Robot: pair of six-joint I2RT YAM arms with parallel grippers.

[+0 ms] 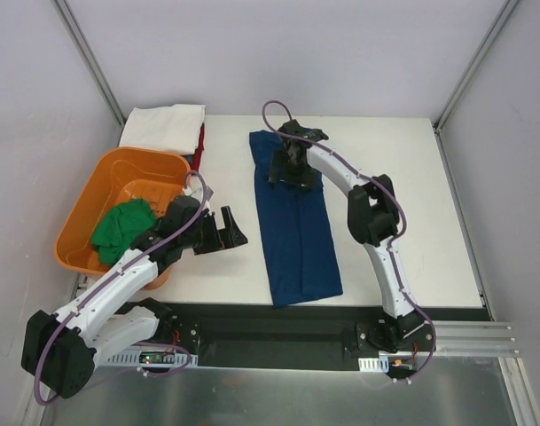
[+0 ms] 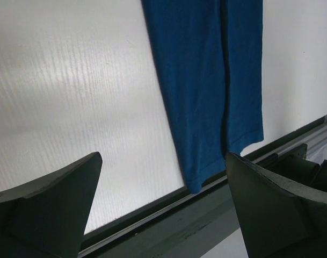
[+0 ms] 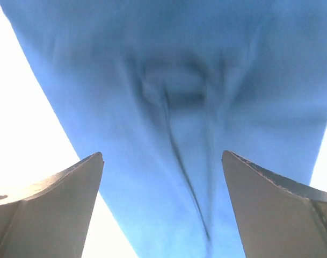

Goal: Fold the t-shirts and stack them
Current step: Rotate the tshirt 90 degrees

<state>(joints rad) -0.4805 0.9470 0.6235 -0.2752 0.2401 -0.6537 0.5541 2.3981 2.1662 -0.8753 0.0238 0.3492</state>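
A navy blue t-shirt [image 1: 296, 226] lies folded into a long narrow strip down the middle of the white table [image 1: 403, 204]. My right gripper [image 1: 292, 176] hovers open just over its far end; in the right wrist view the wrinkled blue cloth [image 3: 174, 91] fills the space between the spread fingers [image 3: 162, 156]. My left gripper [image 1: 232, 229] stands open to the left of the strip, holding nothing; its wrist view shows the shirt's near end [image 2: 211, 80] beyond the open fingers [image 2: 163, 161]. A green t-shirt [image 1: 123, 229] lies crumpled in the orange tub [image 1: 88, 191]. A folded white t-shirt [image 1: 163, 124] rests on a red one [image 1: 199, 142] at the back left.
The orange tub overhangs the table's left side next to my left arm. A dark rail [image 1: 278, 324] runs along the near edge by the arm bases. Grey walls with metal posts close in the back and sides.
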